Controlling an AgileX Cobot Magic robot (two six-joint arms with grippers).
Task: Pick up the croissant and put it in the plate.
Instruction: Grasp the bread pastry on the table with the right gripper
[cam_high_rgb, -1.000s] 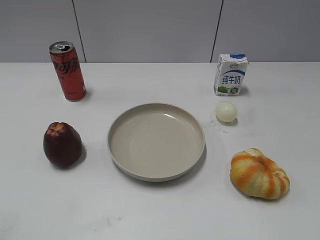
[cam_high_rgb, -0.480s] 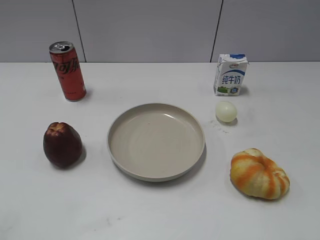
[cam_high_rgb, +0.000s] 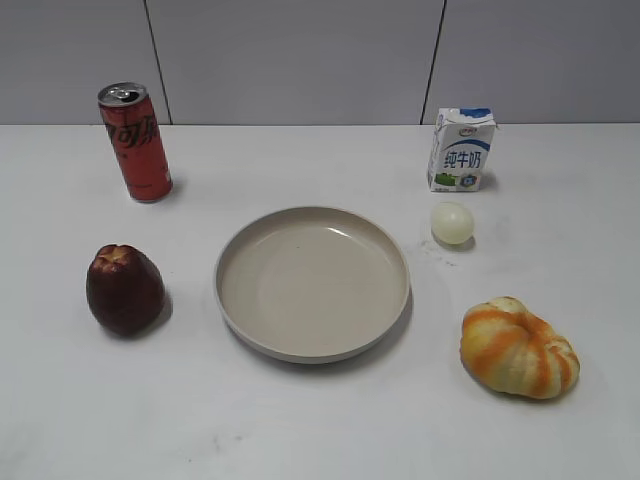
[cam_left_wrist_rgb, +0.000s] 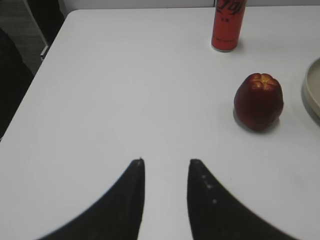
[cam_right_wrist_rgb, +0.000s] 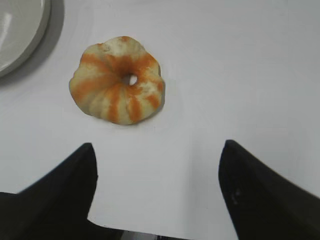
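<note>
The croissant, orange and pale yellow striped, lies on the white table at the front right; it also shows in the right wrist view. The beige plate sits empty in the middle; its rim shows at the top left of the right wrist view and at the right edge of the left wrist view. My right gripper is open and empty, hovering short of the croissant near the table's front edge. My left gripper is open and empty over bare table. Neither gripper shows in the exterior view.
A dark red apple-like fruit sits left of the plate, also in the left wrist view. A red can stands at the back left. A milk carton and a small pale egg are at the back right.
</note>
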